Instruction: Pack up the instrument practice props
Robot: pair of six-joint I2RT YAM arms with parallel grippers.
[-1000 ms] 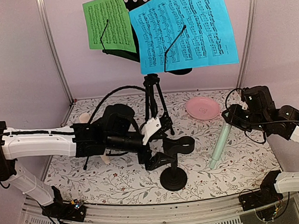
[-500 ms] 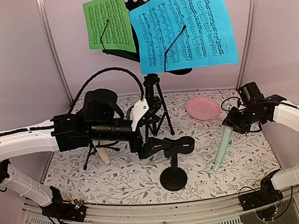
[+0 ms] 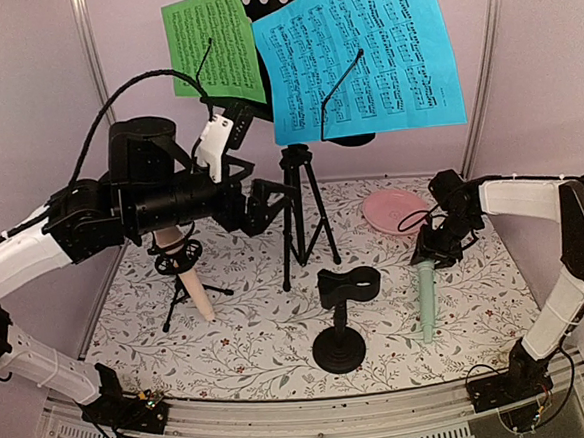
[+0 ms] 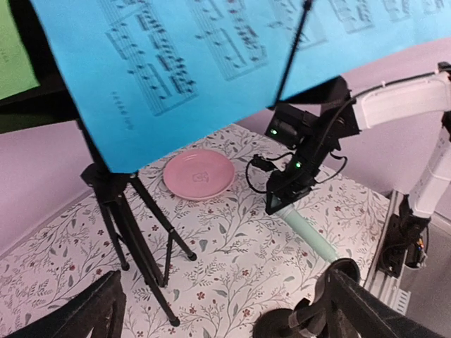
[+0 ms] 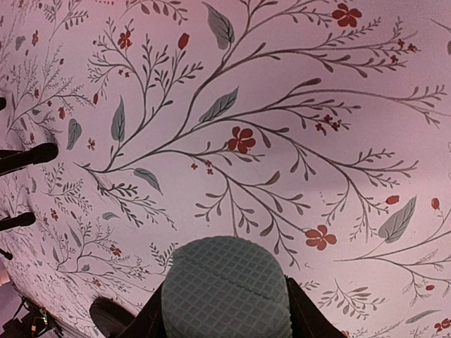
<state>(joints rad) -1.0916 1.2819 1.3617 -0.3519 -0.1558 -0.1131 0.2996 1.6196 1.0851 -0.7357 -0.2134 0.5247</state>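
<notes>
The black music stand (image 3: 296,204) stands at the back centre on its tripod and holds a green page (image 3: 213,49) and a blue page (image 3: 361,54). My left gripper (image 3: 264,203) is open and empty, raised left of the stand; its wrist view (image 4: 232,324) shows the blue page (image 4: 211,56) close above. My right gripper (image 3: 436,249) is shut on the head of the mint microphone (image 3: 427,305), held nearly flat with its tail on the table; the head fills the bottom centre of its wrist view (image 5: 225,285). The beige microphone (image 3: 188,281) sits in a small tripod holder (image 3: 175,259) on the left. A round-based mic holder (image 3: 339,321) stands empty in the centre.
A round pink plate (image 3: 396,212) lies at the back right, just behind my right gripper. Metal frame posts and pale walls close in the floral table (image 3: 251,352) on the left, right and back. The stand's tripod legs (image 4: 134,225) spread between the two arms.
My left arm has lifted and pulled back left, away from the centre mic holder. My right gripper has swung left and tipped the mint microphone flatter.
</notes>
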